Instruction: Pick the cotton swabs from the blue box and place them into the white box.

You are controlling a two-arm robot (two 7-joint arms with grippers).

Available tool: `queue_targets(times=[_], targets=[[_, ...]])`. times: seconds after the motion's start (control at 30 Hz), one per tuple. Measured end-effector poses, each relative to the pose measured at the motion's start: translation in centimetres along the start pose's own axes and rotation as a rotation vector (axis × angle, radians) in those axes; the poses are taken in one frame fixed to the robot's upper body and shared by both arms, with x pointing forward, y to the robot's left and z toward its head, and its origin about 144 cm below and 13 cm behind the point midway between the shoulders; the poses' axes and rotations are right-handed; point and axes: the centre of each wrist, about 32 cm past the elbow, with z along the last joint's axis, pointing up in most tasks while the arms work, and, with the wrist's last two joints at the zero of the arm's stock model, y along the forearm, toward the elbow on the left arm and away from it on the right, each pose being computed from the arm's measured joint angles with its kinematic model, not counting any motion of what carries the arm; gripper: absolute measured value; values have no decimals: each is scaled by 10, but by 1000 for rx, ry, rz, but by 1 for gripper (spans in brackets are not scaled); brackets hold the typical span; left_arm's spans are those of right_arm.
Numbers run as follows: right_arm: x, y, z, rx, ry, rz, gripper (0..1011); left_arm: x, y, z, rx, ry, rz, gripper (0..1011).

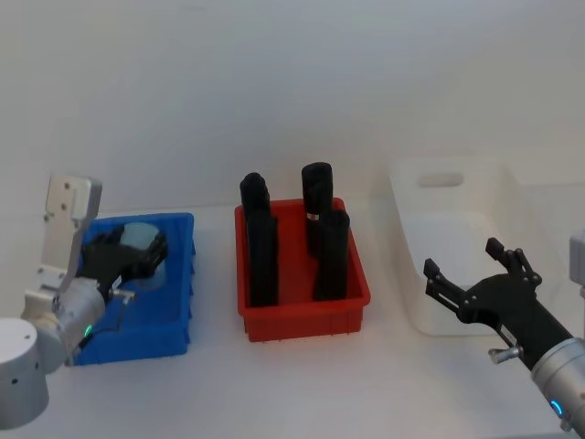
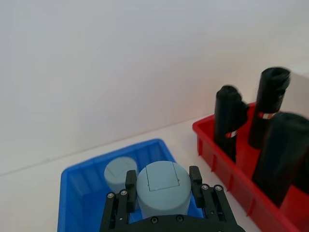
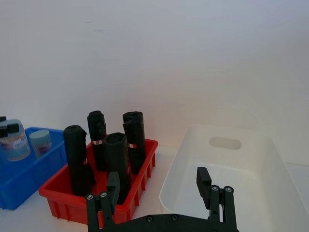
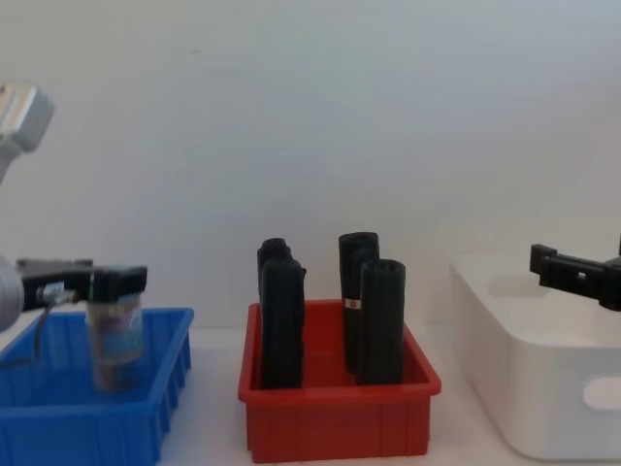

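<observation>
My left gripper (image 1: 123,254) is shut on a cotton swab jar (image 2: 161,189) with a pale blue-green lid, inside the blue box (image 1: 186,274) at the left. In the chest view the held jar (image 4: 114,338) stands upright, its base lower than the box's rim. A second jar (image 2: 119,174) stands in the box just behind it. The white box (image 1: 457,229) is at the far right. Above its near left corner, my right gripper (image 1: 475,273) hangs open with nothing between its fingers (image 3: 113,186).
A red box (image 1: 306,311) with several tall black rolls (image 1: 260,247) stands between the blue box and the white box. The rolls rise well above the red rim. Bare white tabletop lies in front of all three boxes.
</observation>
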Motion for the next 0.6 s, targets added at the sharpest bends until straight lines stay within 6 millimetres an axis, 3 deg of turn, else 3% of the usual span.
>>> queue_targets(times=[0.3, 0.6], targets=[[0, 0, 0, 0, 0, 0, 1002, -9, 12, 48, -64, -42, -101, 660], [0, 0, 0, 0, 0, 0, 1002, -17, 25, 79, -92, -71, -225, 660]])
